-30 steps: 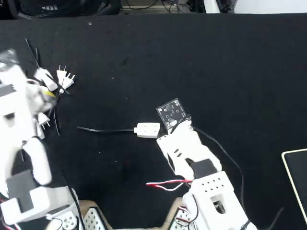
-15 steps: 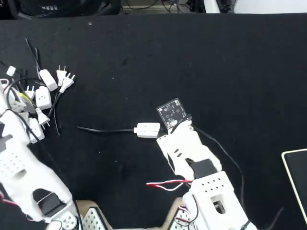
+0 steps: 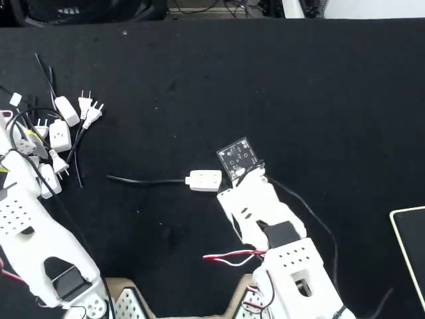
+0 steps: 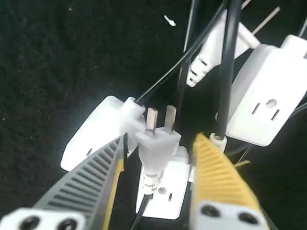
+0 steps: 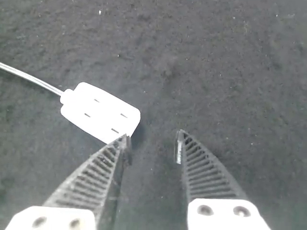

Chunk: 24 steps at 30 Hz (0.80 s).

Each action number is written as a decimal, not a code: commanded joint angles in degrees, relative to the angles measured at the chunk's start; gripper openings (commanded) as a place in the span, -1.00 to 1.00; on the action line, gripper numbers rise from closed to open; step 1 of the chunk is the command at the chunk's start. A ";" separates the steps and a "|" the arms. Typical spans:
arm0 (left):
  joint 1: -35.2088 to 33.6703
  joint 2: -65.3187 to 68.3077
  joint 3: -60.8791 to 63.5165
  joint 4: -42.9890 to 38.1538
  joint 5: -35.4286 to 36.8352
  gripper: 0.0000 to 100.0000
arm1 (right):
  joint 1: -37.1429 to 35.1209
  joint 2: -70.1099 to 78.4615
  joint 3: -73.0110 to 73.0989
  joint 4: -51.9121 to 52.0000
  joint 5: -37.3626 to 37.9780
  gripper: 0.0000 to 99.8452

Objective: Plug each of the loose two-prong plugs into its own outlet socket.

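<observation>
A plug [image 4: 154, 149] sits between the left tool's [image 4: 160, 142] wide-spread fingers, its cord lost among tangled sockets [image 4: 261, 103]. In the high view an arm [image 3: 30, 232] covers part of that pile [image 3: 63, 126]. The right tool [image 5: 152, 139] gapes just beside a lone socket [image 5: 100, 113] on the table [image 3: 299, 86].

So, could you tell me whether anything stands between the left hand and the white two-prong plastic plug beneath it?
Nothing visible does. The white two-prong plastic plug lies between the fingers of the open left hand, on a white socket block. A thick black cord runs down close beside the yellow finger and might snag.
</observation>
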 commanded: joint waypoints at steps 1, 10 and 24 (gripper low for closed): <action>2.59 -1.41 0.13 0.44 1.32 -0.79 | 1.49 -1.27 -0.48 -1.23 -0.18 -0.70; 2.95 -5.71 -5.93 9.41 1.23 -0.94 | 1.49 -1.27 -0.48 -1.23 -0.18 -0.70; 17.71 -28.22 11.47 12.13 1.14 -0.94 | 13.89 -1.45 -3.30 -1.23 -10.20 -0.70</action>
